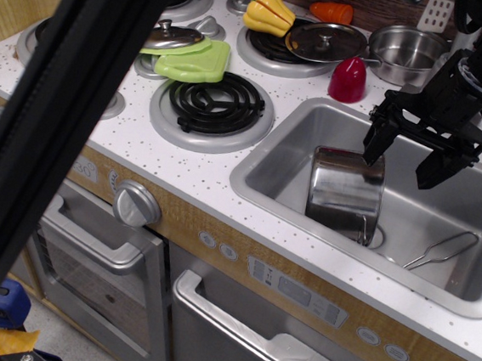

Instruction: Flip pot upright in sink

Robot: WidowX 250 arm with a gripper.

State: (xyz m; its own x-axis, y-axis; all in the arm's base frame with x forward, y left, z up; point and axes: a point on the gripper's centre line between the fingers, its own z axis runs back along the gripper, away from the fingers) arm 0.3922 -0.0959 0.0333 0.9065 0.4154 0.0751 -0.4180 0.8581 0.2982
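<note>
Observation view: small shiny stainless-steel cylindrical pot lies on its side in large silver-grey rectangular sink, left of centre, beside round drain. Black claw hovers just above pot's right rim, 2 fingers spread apart, holding nothing. White speckled worktop surrounds sink.

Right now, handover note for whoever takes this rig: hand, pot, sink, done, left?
Hand: open, empty, hanging over the sink above the pot's far rim.
Pot: in the sink by the drain, lying on its side, so apparently not yet upright.
Done: hand positioned over pot.
Left: grasp pot, flip upright, set down in sink, release.
</note>
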